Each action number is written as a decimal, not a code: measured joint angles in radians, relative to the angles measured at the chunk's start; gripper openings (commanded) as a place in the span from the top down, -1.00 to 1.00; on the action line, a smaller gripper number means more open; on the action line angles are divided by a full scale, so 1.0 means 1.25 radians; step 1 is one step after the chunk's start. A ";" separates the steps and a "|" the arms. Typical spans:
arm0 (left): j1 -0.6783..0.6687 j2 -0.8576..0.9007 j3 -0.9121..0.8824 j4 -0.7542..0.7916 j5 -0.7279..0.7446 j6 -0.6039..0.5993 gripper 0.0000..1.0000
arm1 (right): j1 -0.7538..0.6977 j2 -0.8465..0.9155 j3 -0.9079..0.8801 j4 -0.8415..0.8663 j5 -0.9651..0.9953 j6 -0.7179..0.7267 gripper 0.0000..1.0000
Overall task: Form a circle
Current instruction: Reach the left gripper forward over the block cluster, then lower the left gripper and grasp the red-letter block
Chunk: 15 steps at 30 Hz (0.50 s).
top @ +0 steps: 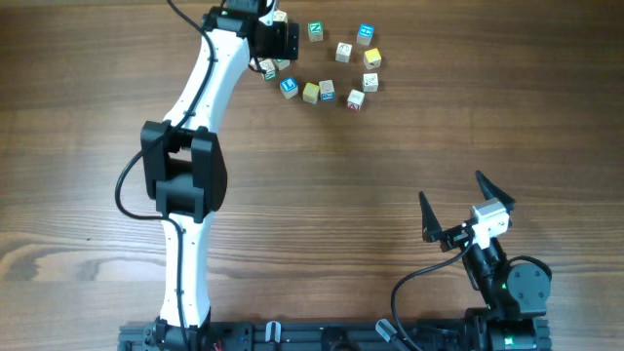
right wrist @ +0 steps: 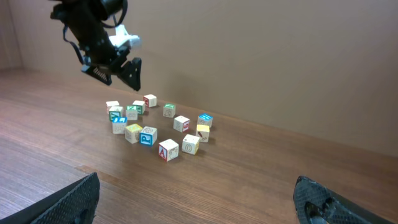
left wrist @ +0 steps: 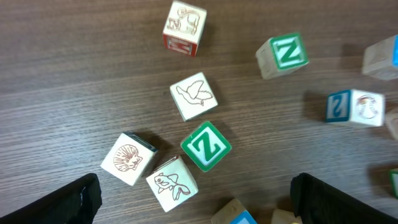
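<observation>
Small letter cubes lie in a loose curved scatter at the table's far side; a tight circle of them is not in view. My left gripper (top: 276, 47) (left wrist: 196, 206) hangs open over the scatter's left end, holding nothing. Below it lie a fish cube (left wrist: 172, 182), a shell cube (left wrist: 128, 159), a green Z cube (left wrist: 206, 145) and a bird cube (left wrist: 193, 95). Further round are a yellow cube (top: 310, 93), a blue cube (top: 289, 87) and a red A cube (top: 355, 98) (right wrist: 168, 149). My right gripper (top: 458, 205) (right wrist: 199, 205) is open and empty near the front right, far from the cubes.
The left arm (top: 185, 166) stretches from the front edge diagonally up to the cubes. An elephant cube with a red side (left wrist: 185, 28) and a second green Z cube (left wrist: 283, 55) lie beyond the cluster. Bare wood table (top: 390, 175) separates the cubes from the right gripper.
</observation>
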 measured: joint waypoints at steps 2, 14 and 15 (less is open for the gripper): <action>0.000 0.015 0.000 0.011 0.000 0.000 -1.00 | 0.000 0.000 0.000 0.000 0.000 0.000 -0.99; -0.016 0.069 0.000 0.070 0.000 0.001 -0.59 | 0.000 0.000 0.000 0.000 0.000 0.000 -0.98; -0.017 0.069 0.000 0.086 0.000 0.001 -0.60 | 0.000 0.000 0.000 0.000 0.000 0.000 -1.00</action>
